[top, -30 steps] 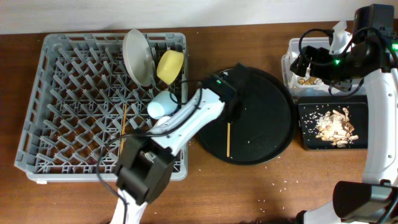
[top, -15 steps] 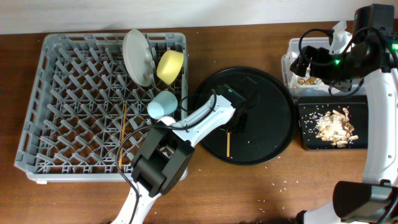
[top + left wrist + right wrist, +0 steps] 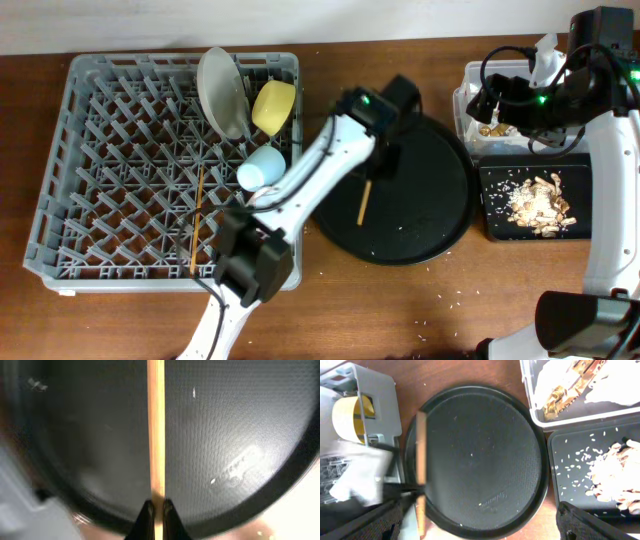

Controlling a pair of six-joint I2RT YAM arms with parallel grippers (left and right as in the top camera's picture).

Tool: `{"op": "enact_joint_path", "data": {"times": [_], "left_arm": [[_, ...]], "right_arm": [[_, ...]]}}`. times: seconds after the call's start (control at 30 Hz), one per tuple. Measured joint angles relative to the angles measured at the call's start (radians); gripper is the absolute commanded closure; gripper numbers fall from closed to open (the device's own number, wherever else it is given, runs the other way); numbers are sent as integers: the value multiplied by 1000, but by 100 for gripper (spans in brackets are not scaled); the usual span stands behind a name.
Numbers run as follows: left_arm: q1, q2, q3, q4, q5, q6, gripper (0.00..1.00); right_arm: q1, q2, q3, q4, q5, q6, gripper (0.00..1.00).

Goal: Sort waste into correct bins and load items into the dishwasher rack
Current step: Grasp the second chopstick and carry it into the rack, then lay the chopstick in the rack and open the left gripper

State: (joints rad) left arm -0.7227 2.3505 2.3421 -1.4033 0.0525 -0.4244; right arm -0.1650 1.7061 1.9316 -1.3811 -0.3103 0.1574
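My left gripper (image 3: 372, 176) is shut on one wooden chopstick (image 3: 364, 202) and holds it above the large round black tray (image 3: 430, 190). In the left wrist view the chopstick (image 3: 156, 435) runs straight up from the closed fingertips (image 3: 146, 512). The right wrist view shows it too (image 3: 421, 450). A second chopstick (image 3: 196, 215) lies in the grey dishwasher rack (image 3: 100, 180), which also holds the white plate (image 3: 220, 90), yellow bowl (image 3: 273, 106) and light-blue cup (image 3: 262, 168). My right gripper (image 3: 497, 103) is open and empty over the clear tub (image 3: 466, 100). The pink cup is out of view.
The clear tub (image 3: 532, 410) holds white napkins and the gold wrapper (image 3: 559, 400). The shallow black tray (image 3: 495, 225) in front of it holds beige food scraps (image 3: 535, 200). The round tray sits between the rack and the bins. Small crumbs dot the wooden table.
My left gripper came down on the chopstick lying on the round tray, shut on it and lifted it. The right arm has not moved.
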Motion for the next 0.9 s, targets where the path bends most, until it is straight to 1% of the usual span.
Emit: {"op": "enact_joint_path", "data": {"times": [0.1, 0.17, 0.2, 0.27, 0.33, 0.43, 0.47, 0.5, 0.53, 0.57, 0.6, 0.63, 0.7, 0.77, 0.8, 0.83, 0.87, 0.9], "left_arm": [[68, -59, 154, -203, -85, 14, 100], [133, -134, 176, -283, -140, 31, 100], [161, -171, 172, -282, -155, 40, 100], [207, -261, 120, -282, -192, 55, 100], [241, -351, 31, -277, -232, 64, 100], [327, -478, -185, -279, -271, 67, 100], [368, -496, -266, -249, -282, 84, 100], [406, -497, -351, -179, -297, 118, 100], [422, -494, -400, -125, -298, 135, 100], [444, -494, -497, -39, -300, 156, 100], [458, -492, -550, -4, -299, 166, 100], [489, -492, -650, 57, -301, 179, 100], [522, -490, -718, 100, -301, 191, 98], [558, -490, -770, 111, -302, 200, 63], [566, -490, -770, 119, -305, 207, 51], [566, -490, -770, 123, -306, 223, 44], [566, -490, -770, 127, -307, 224, 41], [566, -490, -770, 126, -307, 228, 41]], "right_arm": [[0, 0, 0, 0, 0, 0, 2], [0, 0, 0, 0, 0, 0, 1], [0, 0, 0, 0, 0, 1, 1], [0, 0, 0, 0, 0, 0, 1], [0, 0, 0, 0, 0, 0, 1], [0, 0, 0, 0, 0, 0, 1], [0, 0, 0, 0, 0, 0, 2], [0, 0, 0, -2, 0, 1, 1], [0, 0, 0, 1, 0, 1, 2], [0, 0, 0, 0, 0, 1, 1], [0, 0, 0, 0, 0, 0, 1], [0, 0, 0, -1, -1, 0, 2], [0, 0, 0, 1, 0, 0, 2], [0, 0, 0, 0, 0, 0, 2], [0, 0, 0, 0, 0, 0, 1], [0, 0, 0, 0, 0, 0, 2], [0, 0, 0, 0, 0, 0, 2], [0, 0, 0, 0, 0, 0, 2]]}}
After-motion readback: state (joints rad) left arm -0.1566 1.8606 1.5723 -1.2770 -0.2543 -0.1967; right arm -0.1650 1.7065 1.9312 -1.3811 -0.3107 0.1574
